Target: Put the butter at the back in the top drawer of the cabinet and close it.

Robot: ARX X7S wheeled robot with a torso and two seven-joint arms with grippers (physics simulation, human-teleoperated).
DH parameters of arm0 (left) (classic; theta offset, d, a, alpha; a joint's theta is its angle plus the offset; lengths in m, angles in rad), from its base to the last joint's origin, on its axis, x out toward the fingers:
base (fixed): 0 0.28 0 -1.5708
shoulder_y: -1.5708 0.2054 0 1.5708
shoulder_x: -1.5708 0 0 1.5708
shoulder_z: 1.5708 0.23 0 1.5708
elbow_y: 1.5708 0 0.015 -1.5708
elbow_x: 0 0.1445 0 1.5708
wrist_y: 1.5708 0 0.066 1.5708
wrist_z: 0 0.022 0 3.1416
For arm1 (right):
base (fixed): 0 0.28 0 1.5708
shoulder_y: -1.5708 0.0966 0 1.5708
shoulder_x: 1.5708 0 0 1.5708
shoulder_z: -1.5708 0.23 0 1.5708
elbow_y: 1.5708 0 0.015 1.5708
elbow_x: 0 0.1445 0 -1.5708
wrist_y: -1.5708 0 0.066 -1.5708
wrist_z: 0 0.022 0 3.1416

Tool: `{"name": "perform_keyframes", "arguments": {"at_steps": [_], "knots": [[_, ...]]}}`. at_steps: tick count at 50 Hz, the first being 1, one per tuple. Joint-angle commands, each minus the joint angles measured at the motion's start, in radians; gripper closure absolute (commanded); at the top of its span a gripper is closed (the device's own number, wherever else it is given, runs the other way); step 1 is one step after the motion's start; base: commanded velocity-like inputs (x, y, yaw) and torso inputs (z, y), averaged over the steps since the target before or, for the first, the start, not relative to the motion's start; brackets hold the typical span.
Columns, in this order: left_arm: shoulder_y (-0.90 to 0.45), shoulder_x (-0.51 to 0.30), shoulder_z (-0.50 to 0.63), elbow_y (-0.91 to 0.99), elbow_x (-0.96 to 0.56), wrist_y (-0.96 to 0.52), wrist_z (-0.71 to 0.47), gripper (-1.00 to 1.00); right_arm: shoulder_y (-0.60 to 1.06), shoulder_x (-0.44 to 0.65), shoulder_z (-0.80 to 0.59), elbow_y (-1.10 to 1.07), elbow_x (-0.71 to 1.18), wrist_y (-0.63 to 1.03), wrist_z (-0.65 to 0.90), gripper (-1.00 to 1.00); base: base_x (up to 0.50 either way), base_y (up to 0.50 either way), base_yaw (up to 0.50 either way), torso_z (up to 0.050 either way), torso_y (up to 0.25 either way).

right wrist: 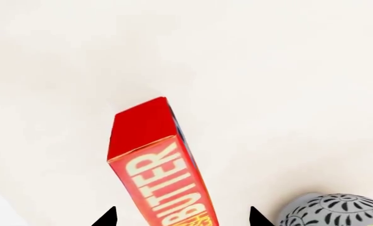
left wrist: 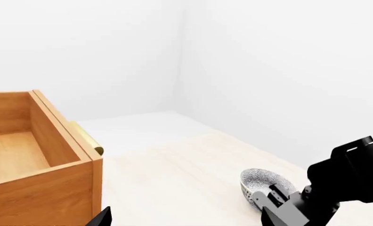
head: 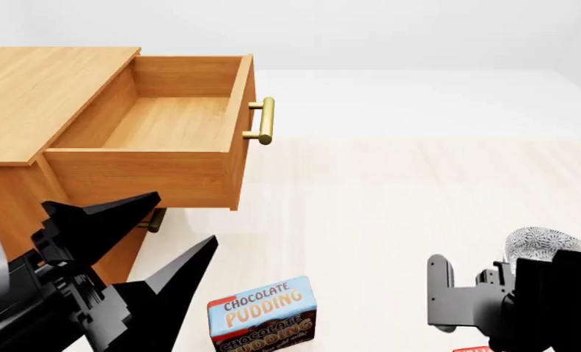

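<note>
The butter (right wrist: 155,160) is a red box with cream lettering, standing on the pale floor between the fingertips of my right gripper (right wrist: 181,217). That gripper is open, with a gap on each side of the box. In the head view only a red sliver of the butter (head: 472,349) shows under my right arm (head: 525,301). The cabinet (head: 36,95) stands at the left with its top drawer (head: 163,121) pulled out and empty, its brass handle (head: 262,121) facing right. My left gripper (head: 183,218) hovers open and empty in front of the cabinet. In the left wrist view the top drawer (left wrist: 36,155) lies close by.
A chocolate pudding box (head: 263,312) stands on the floor between my two arms. A grey patterned bowl (head: 540,240) sits beside the right arm, close to the butter; the bowl (right wrist: 331,209) also shows in the right wrist view. A lower drawer handle (head: 153,220) peeks out under the open drawer.
</note>
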Motion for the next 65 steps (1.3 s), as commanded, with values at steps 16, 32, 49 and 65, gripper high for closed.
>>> {"name": "perform_keyframes", "arguments": {"at_steps": [16,32,49,65], "knots": [[0.012,0.003,-0.001,0.001,0.013,0.003,0.014,-1.0,-0.076,-0.008,0.0,0.05,0.003,-0.047,0.027,-1.0,0.0,0.0,0.0,0.0,0.0],[0.012,0.006,0.009,-0.002,0.022,0.005,0.017,-1.0,-0.119,-0.007,-0.005,0.09,0.0,-0.073,0.039,-1.0,0.0,0.0,0.0,0.0,0.0],[0.015,0.003,0.011,-0.002,0.022,0.01,0.019,-1.0,-0.145,-0.017,-0.015,0.122,-0.006,-0.079,0.043,-1.0,0.0,0.0,0.0,0.0,0.0],[0.012,0.003,0.023,-0.003,0.024,0.013,0.019,-1.0,-0.165,-0.015,-0.022,0.156,-0.013,-0.09,0.047,-1.0,0.0,0.0,0.0,0.0,0.0]]}}
